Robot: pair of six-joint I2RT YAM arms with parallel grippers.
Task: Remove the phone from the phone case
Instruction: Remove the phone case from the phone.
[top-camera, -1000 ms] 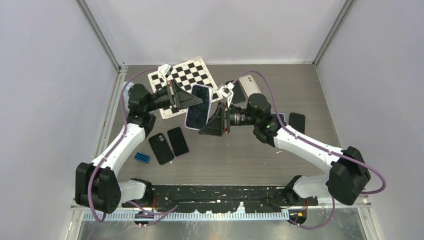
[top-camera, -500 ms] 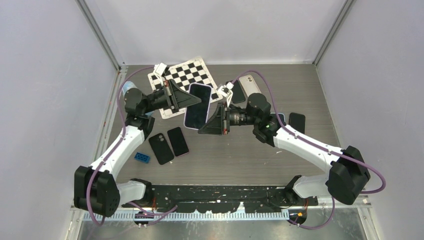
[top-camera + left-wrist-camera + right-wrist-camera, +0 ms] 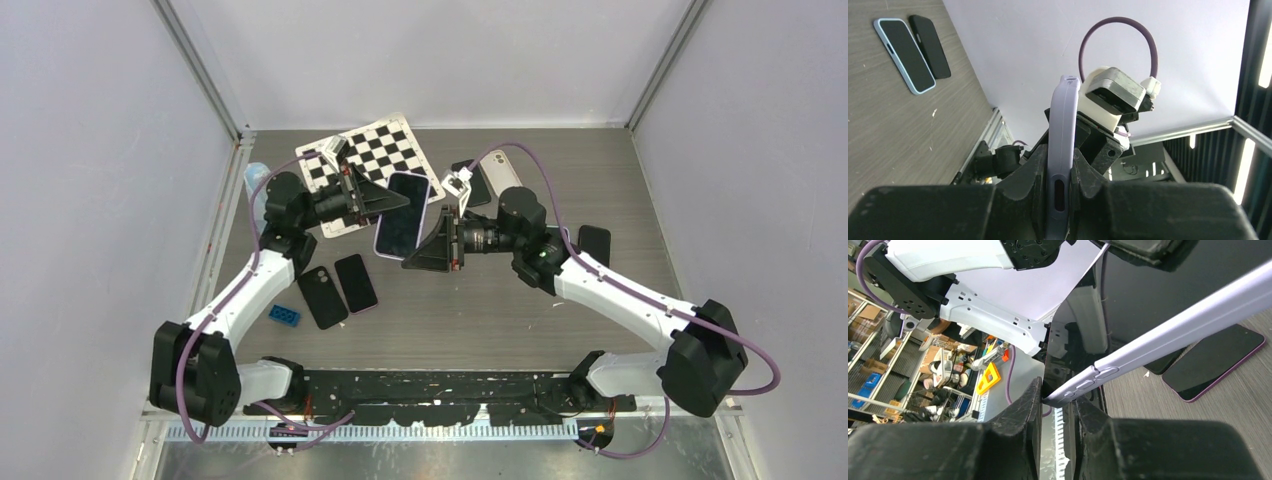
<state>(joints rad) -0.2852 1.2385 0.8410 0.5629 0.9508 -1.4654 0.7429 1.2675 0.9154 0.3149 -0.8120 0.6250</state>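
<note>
A phone with a dark screen (image 3: 400, 220) sits in a lavender phone case (image 3: 424, 198) and hangs tilted above the table's middle. My left gripper (image 3: 392, 204) is shut on the case's left long edge. In the left wrist view the case (image 3: 1063, 130) stands edge-on, pinched between both fingers of that gripper (image 3: 1060, 186). My right gripper (image 3: 412, 260) comes in from the right at the lower end. In the right wrist view a corner of the case (image 3: 1083, 386) with its side buttons is wedged between the fingers of that gripper (image 3: 1058, 402).
A checkerboard sheet (image 3: 385, 145) lies at the back. Two dark phones (image 3: 322, 297) (image 3: 356, 283) and a blue brick (image 3: 284, 315) lie front left. A pale phone (image 3: 500, 168), a black one (image 3: 478, 185) and another black one (image 3: 594, 243) lie to the right.
The right gripper's jaws have narrowed onto the case's lower corner. The left arm swung out and back, and the held phone now sits slightly further right.
</note>
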